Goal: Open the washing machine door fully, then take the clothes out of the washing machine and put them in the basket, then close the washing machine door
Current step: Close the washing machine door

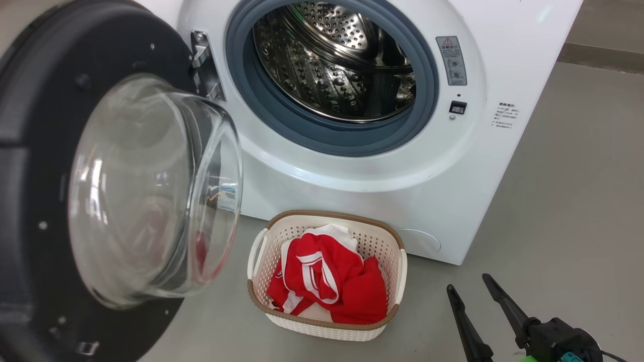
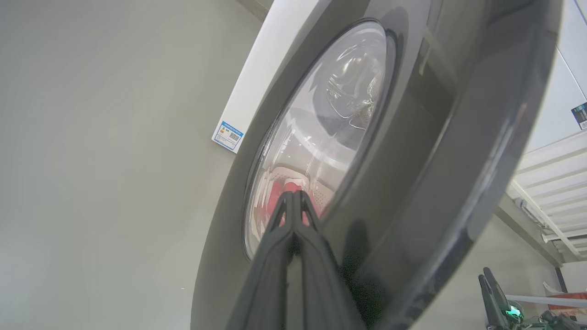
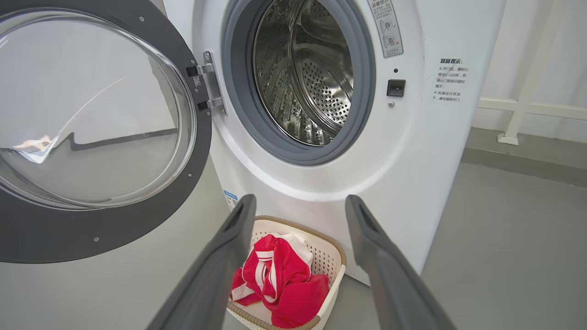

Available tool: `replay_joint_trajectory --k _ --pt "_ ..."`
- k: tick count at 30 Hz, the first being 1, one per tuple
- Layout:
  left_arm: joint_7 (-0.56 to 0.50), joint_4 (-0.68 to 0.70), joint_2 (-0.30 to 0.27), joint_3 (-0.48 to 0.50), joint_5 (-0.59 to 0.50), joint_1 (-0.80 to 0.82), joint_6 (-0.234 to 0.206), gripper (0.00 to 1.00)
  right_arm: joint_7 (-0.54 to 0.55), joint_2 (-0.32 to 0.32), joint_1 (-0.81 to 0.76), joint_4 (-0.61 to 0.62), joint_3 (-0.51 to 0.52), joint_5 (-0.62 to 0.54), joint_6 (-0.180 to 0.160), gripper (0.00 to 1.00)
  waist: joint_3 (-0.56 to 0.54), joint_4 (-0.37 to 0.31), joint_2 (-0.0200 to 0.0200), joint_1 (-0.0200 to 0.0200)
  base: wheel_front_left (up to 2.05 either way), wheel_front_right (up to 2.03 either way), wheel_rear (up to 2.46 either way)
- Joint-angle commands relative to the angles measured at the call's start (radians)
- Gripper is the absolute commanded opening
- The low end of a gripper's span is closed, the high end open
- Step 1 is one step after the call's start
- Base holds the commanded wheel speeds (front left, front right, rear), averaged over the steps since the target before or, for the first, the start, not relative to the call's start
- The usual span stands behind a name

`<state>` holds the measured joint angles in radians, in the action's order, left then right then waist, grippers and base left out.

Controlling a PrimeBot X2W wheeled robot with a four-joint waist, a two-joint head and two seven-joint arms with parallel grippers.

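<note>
Drum (image 1: 332, 65) empty, clothes (image 1: 327, 281) in basket (image 1: 382, 241): door-closing step. Left end effector (image 2: 293, 195), pressed together, is at the door's (image 1: 30, 151) outer face; right end effector (image 1: 468, 282) spread. Next, likely push the door right until shut.

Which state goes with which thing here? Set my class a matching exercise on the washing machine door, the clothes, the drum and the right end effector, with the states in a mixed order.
Things:
1. washing machine door
2. clothes
3. drum
4. right end effector

States:
a. bare steel showing
b. fingers apart, holding nothing
c. standing wide open
d. lying in the basket

Pairs: 1-c, 2-d, 3-a, 4-b.
</note>
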<state>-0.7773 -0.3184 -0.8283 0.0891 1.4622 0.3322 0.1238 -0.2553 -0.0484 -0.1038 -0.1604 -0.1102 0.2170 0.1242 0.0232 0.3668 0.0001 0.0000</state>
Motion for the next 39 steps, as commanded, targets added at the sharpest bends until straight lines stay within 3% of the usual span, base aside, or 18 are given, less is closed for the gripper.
replay_joint_trajectory --k 1,14,17,21,33,35,37,39 --pt "-0.005 0.063 -0.051 0.031 0.016 0.014 0.007 0.0 -0.006 -0.002 0.005 0.027 -0.022 -0.002 0.007 1.0 -0.002 -0.002 -0.0001 0.0 0.0 0.0 0.0" --pt "0.052 0.336 -0.019 -0.036 0.041 -0.048 0.007 0.0 -0.006 -0.002 0.004 0.029 -0.029 0.005 0.007 1.0 -0.008 -0.027 -0.0001 0.0 0.0 0.0 0.0" --pt "0.132 0.472 0.037 -0.149 0.024 0.01 0.007 0.0 -0.006 -0.002 0.027 0.029 -0.024 0.013 0.007 1.0 0.015 -0.058 -0.0001 0.0 0.0 0.0 0.0" --pt "0.181 0.494 0.07 -0.215 0.008 0.054 0.007 0.0 -0.006 -0.002 0.034 0.027 -0.024 0.015 0.007 1.0 0.019 -0.068 -0.0001 0.0 0.0 0.0 0.0" --pt "0.291 0.439 0.04 -0.245 0.02 0.013 0.007 0.0 -0.006 -0.002 0.03 0.028 -0.018 0.025 0.007 1.0 0.014 -0.066 -0.0001 0.0 0.0 0.0 0.0" --pt "0.319 0.426 0.04 -0.247 0.019 -0.017 0.007 0.11 -0.006 -0.002 0.029 0.028 -0.018 0.028 0.007 1.0 0.009 -0.061 -0.0001 0.0 0.0 0.0 0.0" --pt "0.345 0.413 0.04 -0.253 0.016 -0.05 0.007 0.4 -0.006 -0.002 0.026 0.027 -0.018 0.032 0.007 1.0 0.002 -0.054 -0.0001 0.0 0.0 0.0 0.0" --pt "0.372 0.397 0.043 -0.258 0.016 -0.082 0.007 0.44 -0.006 -0.002 0.022 0.026 -0.021 0.035 0.007 1.0 -0.003 -0.048 -0.0001 0.0 0.0 0.0 0.0"
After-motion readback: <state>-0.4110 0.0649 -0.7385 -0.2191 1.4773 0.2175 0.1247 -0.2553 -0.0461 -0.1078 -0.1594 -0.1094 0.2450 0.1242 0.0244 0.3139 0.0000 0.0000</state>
